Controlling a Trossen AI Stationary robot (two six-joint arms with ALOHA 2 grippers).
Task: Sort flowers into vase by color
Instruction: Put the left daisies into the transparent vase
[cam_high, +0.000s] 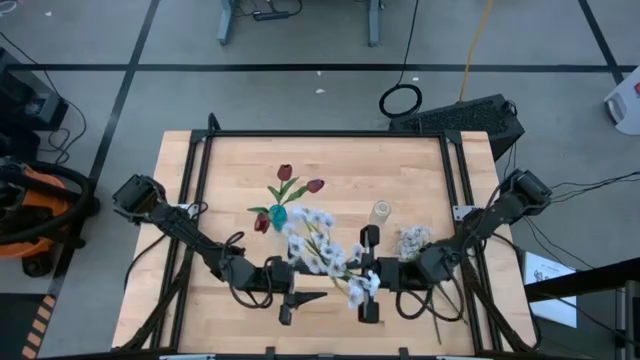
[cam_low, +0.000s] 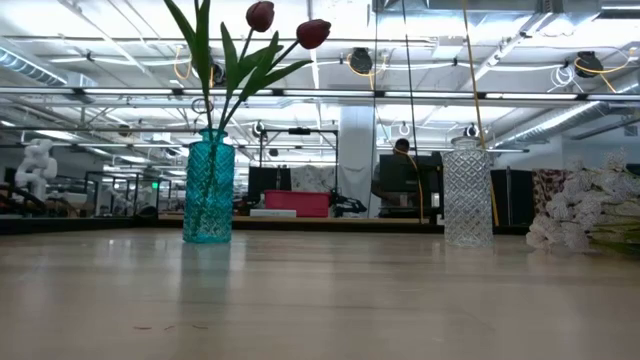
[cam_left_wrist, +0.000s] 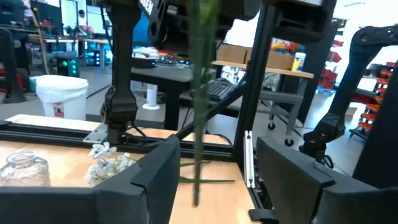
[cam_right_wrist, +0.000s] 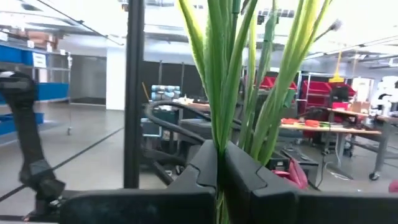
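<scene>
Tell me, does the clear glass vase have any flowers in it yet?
No, in the low view the clear glass vase stands empty, while the red tulips rise from the teal vase.

Teal glass vase (cam_high: 277, 215) standing mid-table, red tulips (cam_high: 285, 172) sitting in it. Clear glass vase (cam_high: 380, 211) standing right of it. White blossom spray (cam_high: 320, 250) hanging between, right gripper (cam_high: 368, 276) holding it. White blossom bunch (cam_high: 414, 240) lying further right.
</scene>
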